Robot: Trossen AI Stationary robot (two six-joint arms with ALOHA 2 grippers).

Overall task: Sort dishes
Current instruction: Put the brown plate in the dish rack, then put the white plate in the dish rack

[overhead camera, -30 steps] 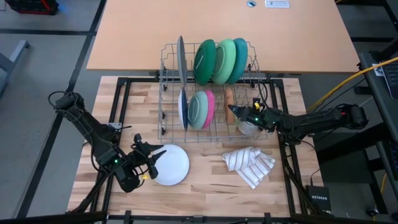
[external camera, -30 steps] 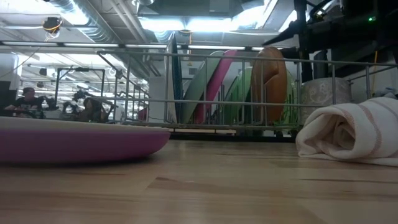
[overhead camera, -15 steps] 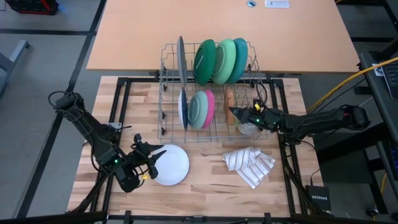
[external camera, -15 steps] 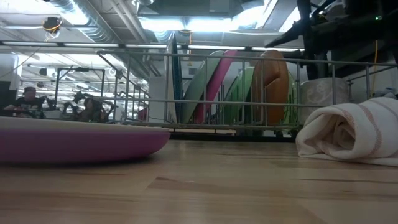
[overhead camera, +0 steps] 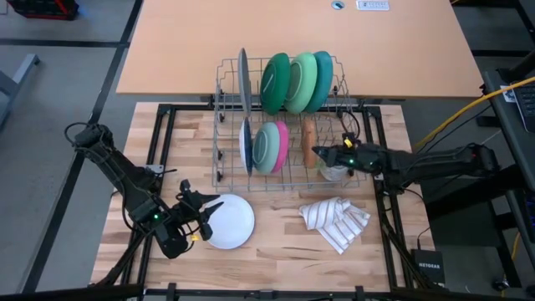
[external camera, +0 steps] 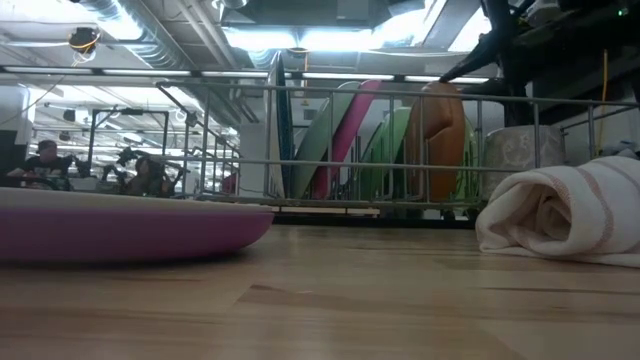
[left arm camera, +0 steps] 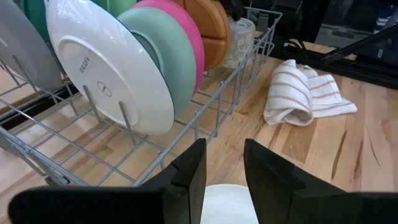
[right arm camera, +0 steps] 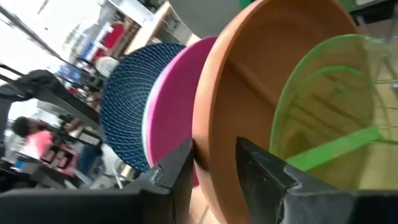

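A wire dish rack [overhead camera: 224, 171] at the table's middle holds dishes on edge. The back row has grey [overhead camera: 243, 79], dark green [overhead camera: 274, 84], light green [overhead camera: 301, 81] and teal [overhead camera: 323, 79] ones. The front row has white [left arm camera: 106, 68], light green [overhead camera: 267, 146], pink [overhead camera: 283, 140] and brown [overhead camera: 309, 131] ones. My right gripper [overhead camera: 316, 154] is open at the brown dish. In the right wrist view its fingers [right arm camera: 214, 171] stand on either side of the dish's rim [right arm camera: 208, 124]. A white plate [overhead camera: 234, 221] lies flat on the table. My left gripper [overhead camera: 205, 219] is open at its left edge.
A small clear glass cup [overhead camera: 333, 171] stands in the rack's near right corner, below my right gripper. A white cloth with dark stripes [overhead camera: 334, 221] lies crumpled on the table right of the white plate. A second, tan table [overhead camera: 292, 33] lies behind the rack.
My right gripper has drawn back a little toward the table's right edge, away from the brown dish. The brown dish has stayed in the rack and now stands a little more upright.
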